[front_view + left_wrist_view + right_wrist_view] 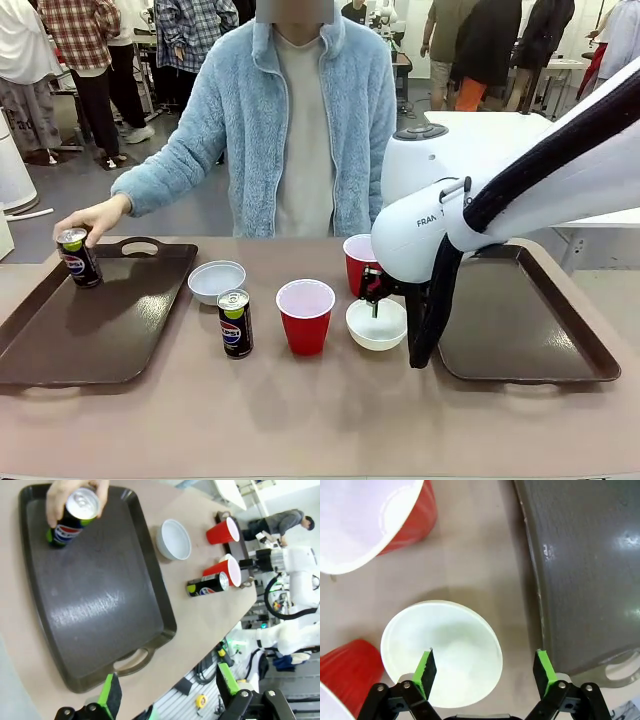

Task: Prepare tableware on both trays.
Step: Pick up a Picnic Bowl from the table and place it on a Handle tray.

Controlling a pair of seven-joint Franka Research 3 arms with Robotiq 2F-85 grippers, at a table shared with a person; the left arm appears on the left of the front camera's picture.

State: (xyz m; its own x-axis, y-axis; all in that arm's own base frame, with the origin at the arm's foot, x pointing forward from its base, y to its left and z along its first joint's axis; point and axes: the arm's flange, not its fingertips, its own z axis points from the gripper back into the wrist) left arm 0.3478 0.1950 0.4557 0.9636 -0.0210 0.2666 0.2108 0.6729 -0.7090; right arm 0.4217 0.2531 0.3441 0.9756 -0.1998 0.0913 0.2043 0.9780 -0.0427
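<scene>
On the left tray (110,320) (100,605), a person's hand (95,218) holds one Pepsi can (78,257) (70,517) upright at its far corner. Between the trays stand a white bowl (217,280) (174,540), a second can (235,323) (207,584), and two red cups (305,315) (358,262). My right gripper (375,300) (484,672) hangs over the other bowl (377,323) (442,650), open, one finger inside it and one outside its rim. The right tray (520,320) (585,570) is bare. My left gripper (169,690) is open above the table edge by the left tray.
The person stands at the far side of the table, behind its middle. My right arm (520,190) reaches in over the right tray. The two red cups (370,520) (345,675) stand close to the bowl under my right gripper, one left of it and one behind it. Bare tabletop lies along the near edge.
</scene>
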